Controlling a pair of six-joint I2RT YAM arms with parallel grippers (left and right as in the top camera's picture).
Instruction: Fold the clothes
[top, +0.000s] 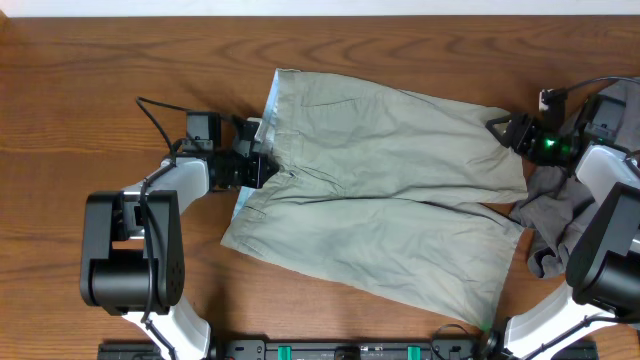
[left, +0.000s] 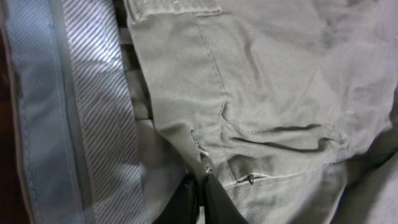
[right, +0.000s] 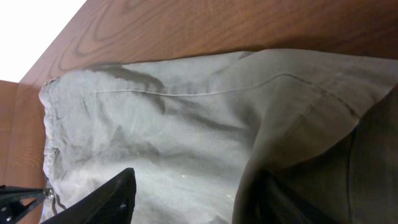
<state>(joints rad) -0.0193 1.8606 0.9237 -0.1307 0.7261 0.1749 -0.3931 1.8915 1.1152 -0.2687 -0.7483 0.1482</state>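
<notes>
Left gripper (top: 262, 168) pinches tight on the khaki shorts (top: 380, 190) at the waistband — right gripper (top: 500, 130) gapes over a leg hem; wooden table (top: 100, 60), grey garment (top: 560, 215) beside.

The overhead camera looks straight down from high above, taking in the whole shorts (top: 380, 190). The left wrist camera sits close over their waistband (left: 93, 93). The right wrist camera looks low from the leg hem (right: 311, 93) towards the waistband, which all views share.

A brown wooden table (top: 80, 100) holds khaki-green shorts (top: 390, 190) spread flat across its middle, with a crumpled dark grey garment (top: 560, 215) touching their right end.
</notes>
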